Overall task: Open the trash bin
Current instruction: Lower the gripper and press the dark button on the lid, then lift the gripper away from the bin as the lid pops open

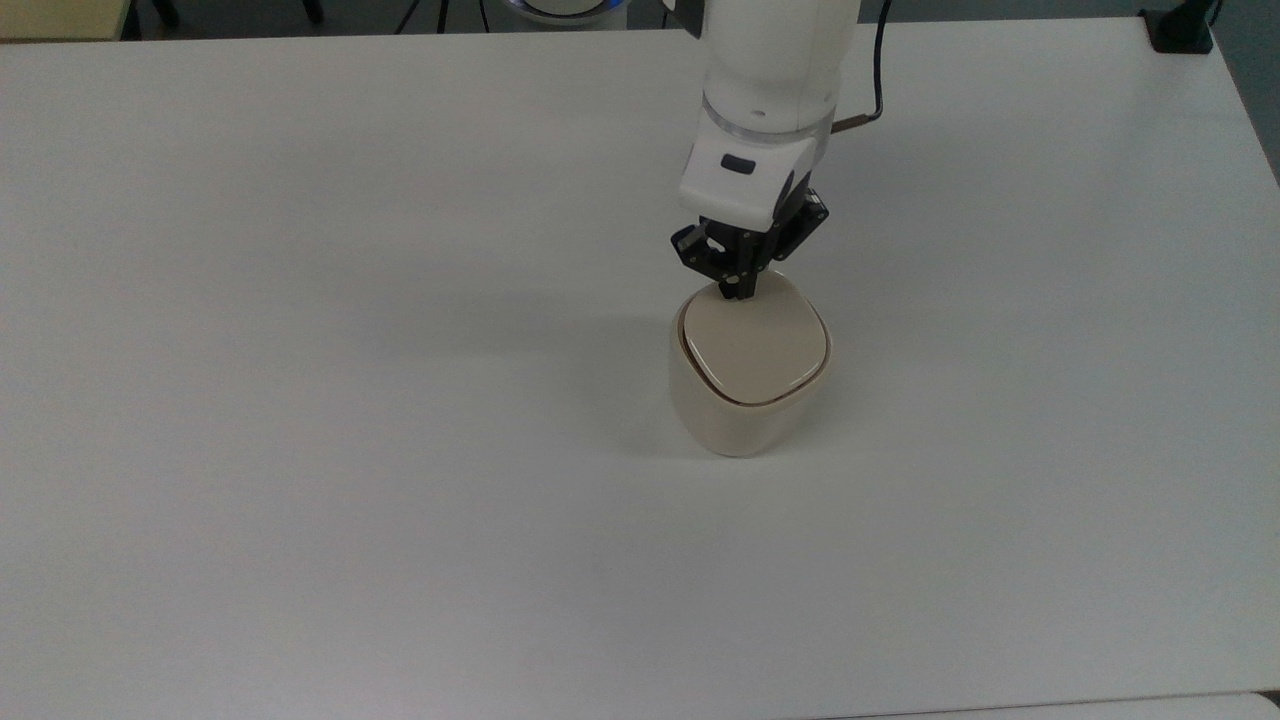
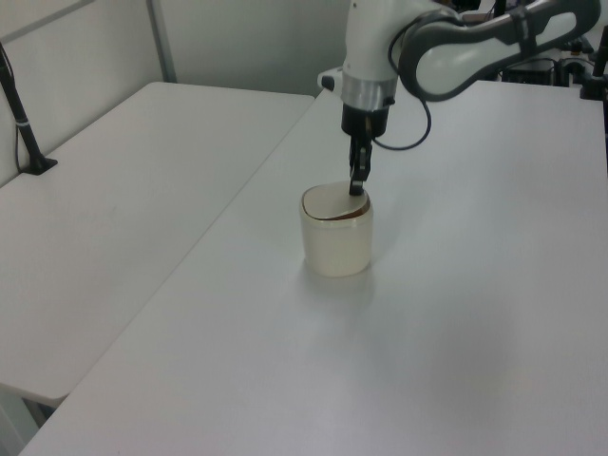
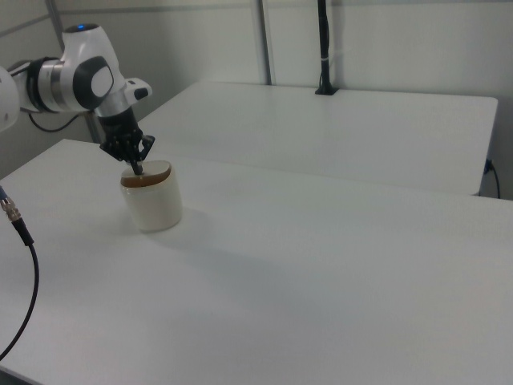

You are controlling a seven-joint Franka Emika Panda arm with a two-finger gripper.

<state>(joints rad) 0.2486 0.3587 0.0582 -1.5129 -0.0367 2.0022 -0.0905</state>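
Note:
The cream-beige trash bin (image 1: 745,405) stands on the white table (image 1: 300,400), right of centre in the top view. Its flat lid (image 1: 755,350) sits slightly raised and tilted, with a dark gap under its edge; the left view (image 2: 334,200) and the right view (image 3: 149,169) show the same tilt. My gripper (image 1: 736,290) points straight down with its fingers shut together. The tips rest on the lid's far edge, covering the black button. The gripper (image 2: 357,186) stands above the bin (image 2: 337,247) in the left view, and in the right view the gripper (image 3: 137,168) stands on the bin (image 3: 152,204).
A second white table (image 2: 123,190) adjoins on the left view's left, with a black clamped pole (image 2: 24,123) on it. The same black pole (image 3: 323,48) stands at the back of the right view. A cable (image 3: 20,233) hangs at the right view's left edge.

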